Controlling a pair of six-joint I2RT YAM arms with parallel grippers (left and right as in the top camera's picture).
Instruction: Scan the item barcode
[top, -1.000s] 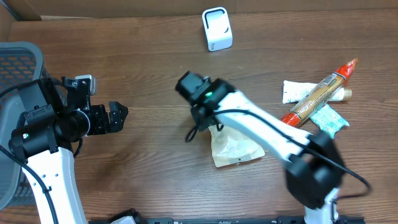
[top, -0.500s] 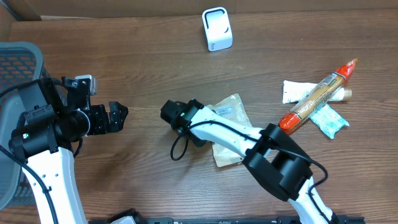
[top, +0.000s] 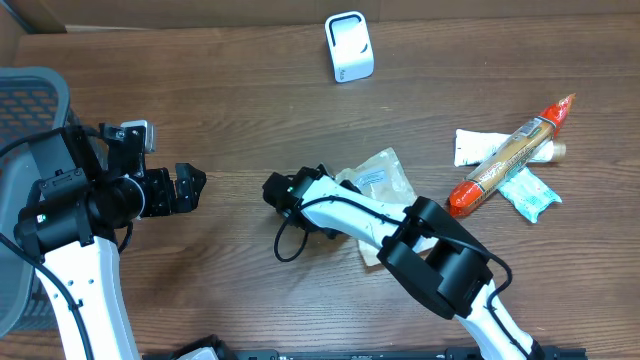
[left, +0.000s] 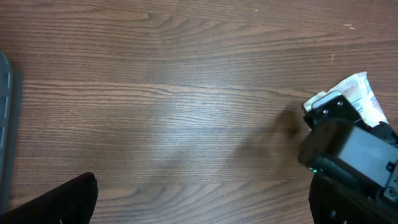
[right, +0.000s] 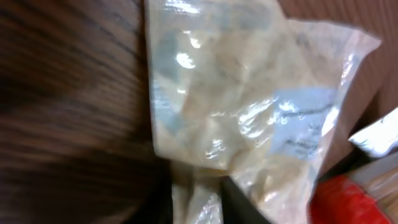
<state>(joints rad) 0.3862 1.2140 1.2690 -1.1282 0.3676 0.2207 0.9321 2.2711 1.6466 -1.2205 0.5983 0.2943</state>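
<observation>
Right gripper (right: 198, 202): closed on the lower edge of the clear plastic bag (top: 378, 172). The wrist view is blurred, but a narrow strip of film sits pinched between the two dark fingers at the bottom of the frame.

Bag is thin, crinkly and glossy, with pale contents. A white rectangular label (right: 305, 118) is on its upper right face; the print is too soft to read. From overhead the bag lies on the tabletop (top: 240, 100) near centre, with its lower part hidden under the white right arm.

Scanner (top: 348, 47): small white rounded box, upright at the far edge of the tabletop, well apart from the bag.

Left gripper (top: 190, 187): jaws wide open, nothing between them, high over bare wood left of centre, apart from the bag.

Tabletop is dark brown wood grain, matte.

On the right is a pile:
- a long cylindrical pack (top: 510, 155) with a red lower end and an orange tip, lying diagonally
- a flat white packet (top: 472, 146) under it
- a teal-printed sachet (top: 532, 195) under it

A grey mesh basket (top: 35, 95) sits at the left edge. A black cable loop (top: 288, 245) hangs below the right wrist.
</observation>
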